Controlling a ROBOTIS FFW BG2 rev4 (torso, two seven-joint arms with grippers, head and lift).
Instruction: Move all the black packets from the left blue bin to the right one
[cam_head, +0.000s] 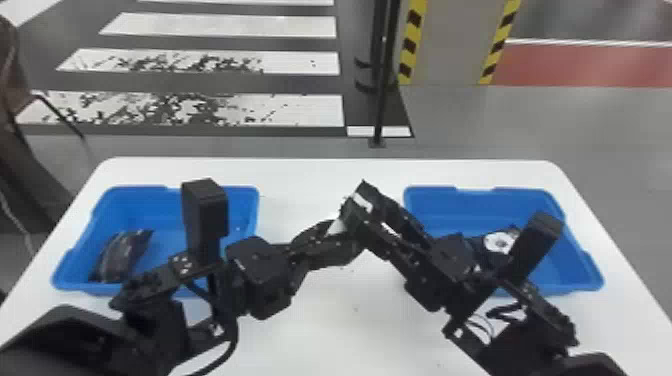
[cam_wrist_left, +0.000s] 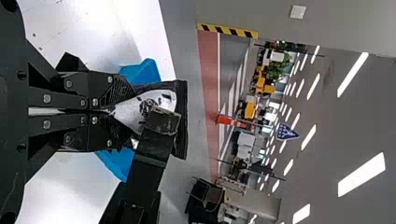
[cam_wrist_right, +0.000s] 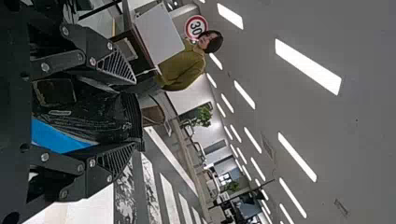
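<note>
My left gripper (cam_head: 327, 239) is above the middle of the table, shut on one end of a black packet with a white patch (cam_head: 337, 227). The pinched end of this packet (cam_wrist_left: 145, 105) is between the fingers of the left gripper (cam_wrist_left: 111, 111). From the other side comes my right gripper (cam_head: 359, 201), its fingers apart with the packet's far part between them. Dark wrinkled packet film (cam_wrist_right: 95, 112) lies inside the open right gripper (cam_wrist_right: 135, 113). Another black packet (cam_head: 122, 256) rests at the left side of the left blue bin (cam_head: 170, 202).
The right blue bin (cam_head: 450, 202) holds a dark item with a white round label (cam_head: 499, 242), partly behind the right arm. Both arms cross the front rims of the bins. Bare white table (cam_head: 320, 185) lies between the bins, and a dark post (cam_head: 381, 100) stands beyond its far edge.
</note>
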